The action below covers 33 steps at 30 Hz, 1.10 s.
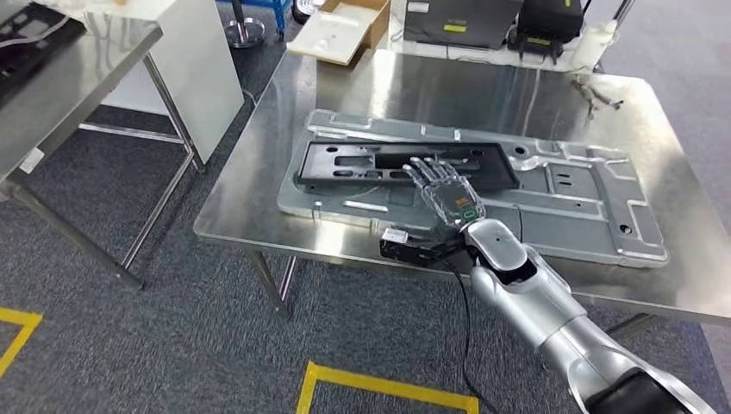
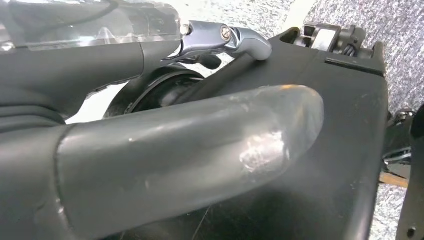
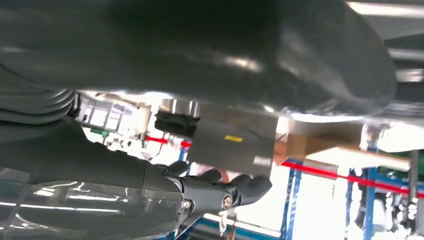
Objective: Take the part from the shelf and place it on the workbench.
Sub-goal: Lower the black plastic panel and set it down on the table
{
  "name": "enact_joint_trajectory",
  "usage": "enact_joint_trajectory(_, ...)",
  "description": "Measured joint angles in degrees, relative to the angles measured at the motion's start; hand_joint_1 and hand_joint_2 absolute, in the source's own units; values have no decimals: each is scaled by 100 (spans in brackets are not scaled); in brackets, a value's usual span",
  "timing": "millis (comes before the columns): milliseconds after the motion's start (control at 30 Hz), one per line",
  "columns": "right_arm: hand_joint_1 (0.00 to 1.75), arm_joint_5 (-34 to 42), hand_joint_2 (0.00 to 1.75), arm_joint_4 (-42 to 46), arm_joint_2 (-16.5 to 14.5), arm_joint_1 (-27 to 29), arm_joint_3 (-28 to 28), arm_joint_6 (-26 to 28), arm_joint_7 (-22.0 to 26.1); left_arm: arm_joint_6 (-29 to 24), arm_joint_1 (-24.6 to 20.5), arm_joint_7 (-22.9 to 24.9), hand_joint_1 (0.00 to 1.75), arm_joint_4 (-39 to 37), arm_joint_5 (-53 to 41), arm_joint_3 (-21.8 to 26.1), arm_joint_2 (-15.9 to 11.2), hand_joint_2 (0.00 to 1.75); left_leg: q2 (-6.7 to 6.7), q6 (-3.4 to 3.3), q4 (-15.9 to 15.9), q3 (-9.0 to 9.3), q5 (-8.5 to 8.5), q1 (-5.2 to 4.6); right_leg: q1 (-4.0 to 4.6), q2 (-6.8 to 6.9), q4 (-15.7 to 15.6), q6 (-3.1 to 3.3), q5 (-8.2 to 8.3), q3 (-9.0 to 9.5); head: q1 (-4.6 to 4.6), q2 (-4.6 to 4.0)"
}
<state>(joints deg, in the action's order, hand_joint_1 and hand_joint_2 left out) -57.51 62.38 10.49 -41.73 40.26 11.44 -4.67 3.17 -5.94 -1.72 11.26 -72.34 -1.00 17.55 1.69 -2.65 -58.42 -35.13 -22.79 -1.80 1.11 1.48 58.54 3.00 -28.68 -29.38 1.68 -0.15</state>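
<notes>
Nearest you, the right robot hand is held in the air, clear of the long black plastic part, fingers spread, not gripping. That part sits on a grey stamped metal panel on the steel counter, so placing looks done. Left robot hand: can't tell.

An industrial workshop or factory test floor: stainless-steel surface bearing a large pressed metal panel, grey carpet tiles marked with yellow floor tape, a second steel bench, an open cardboard box and blue racking behind
</notes>
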Motion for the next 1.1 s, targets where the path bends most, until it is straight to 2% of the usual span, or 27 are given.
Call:
enact_joint_trajectory(67, 0, -8, 0, -2, -2, 1, -9, 7, 10, 0, -1, 2, 0, 0, 8, 3, -14, 0, 2, 66, 17, -21, 33, -11, -27, -6, -153, -17, 105, -14, -1, 0)
enact_joint_trajectory(100, 0, -11, 0, -3, -2, 5, -11, 7, 16, 1, -3, 1, 0, 0, 15, 9, -18, 0, 2, 107, -49, -56, -81, -23, -59, 7, -227, -24, 180, -37, 0, 0)
enact_joint_trajectory(133, 0, -12, 0, -4, -2, 10, -13, 7, 22, 1, -7, -1, 0, 0, 23, 19, -22, 0, 1, 154, -206, -104, -290, -29, -95, 26, -288, -41, 258, -81, 0, 0)
enact_joint_trajectory(200, 0, -14, 0, -7, 12, 27, -13, 8, 32, 2, -17, -5, 0, 0, 32, 55, -34, 0, -15, 255, -781, -191, -866, 12, -121, 49, -307, -65, 388, -219, 1, 0)
enact_joint_trajectory(233, 0, -14, 0, -8, 24, 39, -13, 8, 36, 2, -20, -4, 0, 0, 34, 70, -39, 0, -21, 298, -1087, -197, -1040, 35, -130, 59, -295, -85, 441, -305, 1, 0)
enact_joint_trajectory(267, 0, -15, 0, -9, 36, 54, -13, 9, 39, 2, -19, -2, 0, 0, 34, 81, -46, 0, -26, 336, -1309, -164, -1075, 60, -140, 67, -272, -109, 497, -400, 1, 0)
enact_joint_trajectory(300, 0, -17, 0, -9, 43, 68, -13, 9, 40, 4, -12, 1, 0, 0, 34, 85, -52, 0, -31, 368, -1381, -82, -969, 85, -153, 73, -236, -132, 549, -504, 1, 0)
enact_joint_trajectory(333, 0, -19, 0, -9, 46, 80, -13, 10, 42, 8, 2, 6, 0, 0, 34, 86, -60, 0, -34, 397, -1280, 64, -781, 112, -168, 72, -187, -160, 596, -614, 1, 0)
enact_joint_trajectory(367, 0, -22, 0, -8, 46, 91, -14, 14, 43, 14, 24, 10, 0, 0, 34, 86, -67, 0, -24, 427, -1012, 258, -632, 140, -182, 71, -129, -193, 636, -724, 1, 0)
enact_joint_trajectory(400, 0, -25, 0, -6, 46, 98, -16, 19, 44, 21, 47, 10, 0, 0, 34, 87, -70, 0, -2, 445, -659, 481, -592, 152, -190, 67, -74, -228, 676, -820, 1, 0)
enact_joint_trajectory(433, 0, -26, 0, -3, 46, 103, -21, 26, 46, 30, 69, 9, 0, 0, 34, 87, -72, 0, 22, 424, -292, 684, -639, 154, -194, 63, -32, -261, 721, -896, 2, 0)
enact_joint_trajectory(500, 0, -26, 0, 1, 46, 124, -32, 51, 57, 40, 96, 1, 0, 0, 34, 87, -70, 0, 46, 326, 98, 852, -765, 129, -196, 57, -32, -308, 845, -970, 2, 0)
enact_joint_trajectory(567, 0, -7, 0, 2, 46, 185, -58, 95, 81, 43, 101, -2, 0, 0, 34, 88, -65, 0, 21, 206, 172, 804, -664, 131, -202, 37, -88, -353, 935, -1002, 1, 0)
enact_joint_trajectory(600, 0, 9, 0, 3, 37, 228, -78, 117, 97, 43, 95, -2, 0, 0, 34, 89, -61, 0, 7, 149, 196, 775, -599, 138, -208, 16, -54, -377, 859, -1034, 1, 0)
enact_joint_trajectory(633, 0, 25, 0, 3, 24, 275, -102, 136, 115, 43, 90, -1, 0, 0, 34, 90, -57, 0, -13, 83, 217, 734, -529, 148, -215, -13, 95, -398, 673, -1091, 1, 0)
enact_joint_trajectory(700, 0, 46, 0, 8, -25, 366, -154, 168, 142, 42, 78, -2, 0, 0, 34, 92, -57, 0, -44, 2, 212, 621, -427, 149, -239, -54, 742, -414, 115, -1265, 1, 0)
enact_joint_trajectory(733, 0, 58, 0, 12, -48, 417, -184, 191, 152, 41, 72, -2, 0, 0, 35, 93, -57, 0, -54, -11, 194, 554, -387, 147, -248, -64, 1140, -421, -95, -1345, 1, 0)
enact_joint_trajectory(767, 0, 74, 0, 19, -69, 478, -215, 223, 162, 39, 65, -3, 0, 0, 36, 96, -58, 0, -58, -7, 171, 488, -355, 146, -256, -66, 1436, -429, -176, -1373, 1, 0)
enact_joint_trajectory(800, 0, 92, 0, 30, -82, 548, -245, 267, 176, 34, 59, -3, 0, 0, 39, 98, -58, 0, -60, -2, 137, 427, -333, 146, -266, -66, 1557, -436, -141, -1315, 1, 0)
enact_joint_trajectory(833, 0, 111, 0, 49, -88, 622, -273, 322, 195, 25, 54, -4, 0, 0, 44, 102, -58, 0, -61, 5, 97, 374, -322, 148, -279, -64, 1467, -439, -18, -1159, 1, 0)
enact_joint_trajectory(867, 0, 126, 0, 79, -89, 697, -306, 383, 218, 13, 49, -6, 0, 0, 50, 108, -57, 0, -62, 14, 51, 331, -319, 150, -292, -56, 1187, -437, 126, -922, 1, 0)
enact_joint_trajectory(900, 0, 138, 0, 117, -90, 772, -341, 448, 244, -1, 45, -8, 0, 0, 62, 119, -57, 0, -62, 31, 7, 284, -320, 145, -293, -32, 853, -431, 190, -671, 1, 0)
enact_joint_trajectory(933, 0, 146, 0, 169, -91, 854, -381, 512, 271, -15, 43, -10, 0, 0, 72, 133, -56, 0, -64, 54, -35, 244, -316, 138, -280, -15, 549, -420, 212, -472, 2, 0)
enact_joint_trajectory(967, 0, 151, 0, 224, -92, 945, -423, 571, 297, -25, 42, -13, 0, 0, 80, 151, -56, 0, -66, 88, -61, 213, -303, 130, -263, -6, 346, -409, 196, -356, 2, 0)
enact_joint_trajectory(1033, 0, 156, 0, 322, -93, 1132, -486, 651, 337, -38, 42, -16, 0, 0, 88, 190, -57, 0, -74, 165, -73, 179, -250, 118, -231, -22, 224, -384, 172, -327, 3, 0)
enact_joint_trajectory(1067, 0, 157, 0, 354, -93, 1204, -504, 670, 349, -41, 41, -17, 0, 0, 90, 207, -58, 0, -77, 203, -80, 166, -257, 117, -249, -28, 180, -366, 175, -332, 2, 0)
enact_joint_trajectory(1100, 0, 162, 0, 386, -92, 1260, -520, 683, 360, -46, 37, -18, 0, 0, 93, 221, -58, 0, -79, 240, -126, 125, -332, 116, -264, -30, 134, -338, 180, -347, 3, 0)
